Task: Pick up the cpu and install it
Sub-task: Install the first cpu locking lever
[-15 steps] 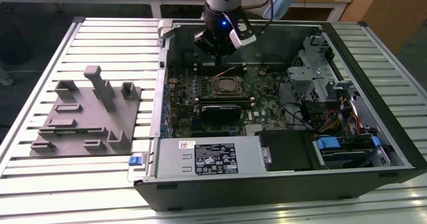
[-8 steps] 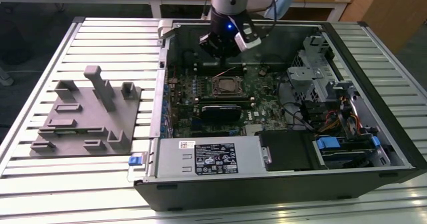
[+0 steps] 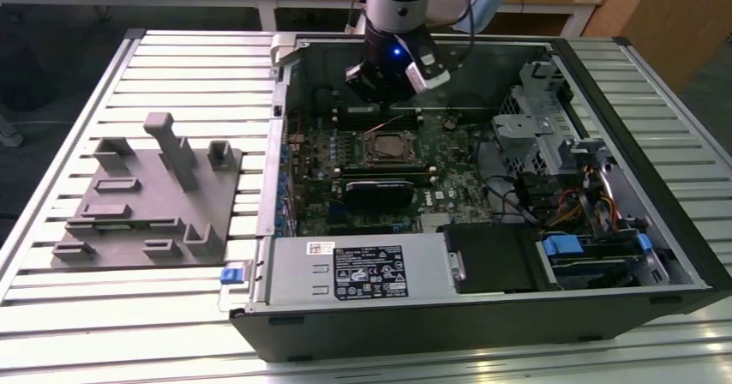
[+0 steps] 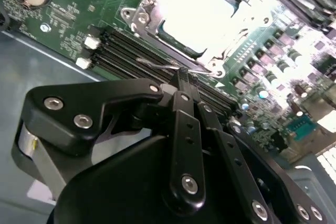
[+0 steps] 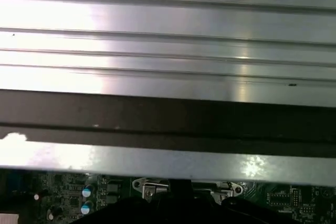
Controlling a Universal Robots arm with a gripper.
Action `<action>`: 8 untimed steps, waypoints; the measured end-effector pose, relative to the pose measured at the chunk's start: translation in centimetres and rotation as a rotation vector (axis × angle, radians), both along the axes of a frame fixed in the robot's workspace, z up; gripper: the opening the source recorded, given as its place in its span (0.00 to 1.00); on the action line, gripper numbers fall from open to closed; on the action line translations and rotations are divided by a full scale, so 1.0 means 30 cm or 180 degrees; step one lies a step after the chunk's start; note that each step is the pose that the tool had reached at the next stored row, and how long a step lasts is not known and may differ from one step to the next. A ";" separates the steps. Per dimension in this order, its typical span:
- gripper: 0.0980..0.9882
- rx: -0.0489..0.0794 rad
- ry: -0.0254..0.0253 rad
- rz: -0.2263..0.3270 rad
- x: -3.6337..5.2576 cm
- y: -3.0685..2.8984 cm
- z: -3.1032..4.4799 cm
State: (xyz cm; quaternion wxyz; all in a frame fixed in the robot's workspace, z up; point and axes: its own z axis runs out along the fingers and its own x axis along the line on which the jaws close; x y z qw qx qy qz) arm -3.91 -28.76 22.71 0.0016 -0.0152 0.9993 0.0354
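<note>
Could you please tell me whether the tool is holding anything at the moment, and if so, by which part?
It is holding nothing. The tool hangs above the motherboard beside the CPU socket, its tips closed together, with nothing discernible between them.

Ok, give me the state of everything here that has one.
computer case: lying on its side, open, side panel off.
socket: a bright flat square, apparently the cpu, lies inside its frame.
memory slots: look empty.
gripper: low over the board, beside the socket.
wrist light: lit blue.
</note>
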 end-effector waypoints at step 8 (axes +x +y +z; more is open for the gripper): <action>0.01 0.0001 0.0000 0.0000 0.032 0.011 -0.014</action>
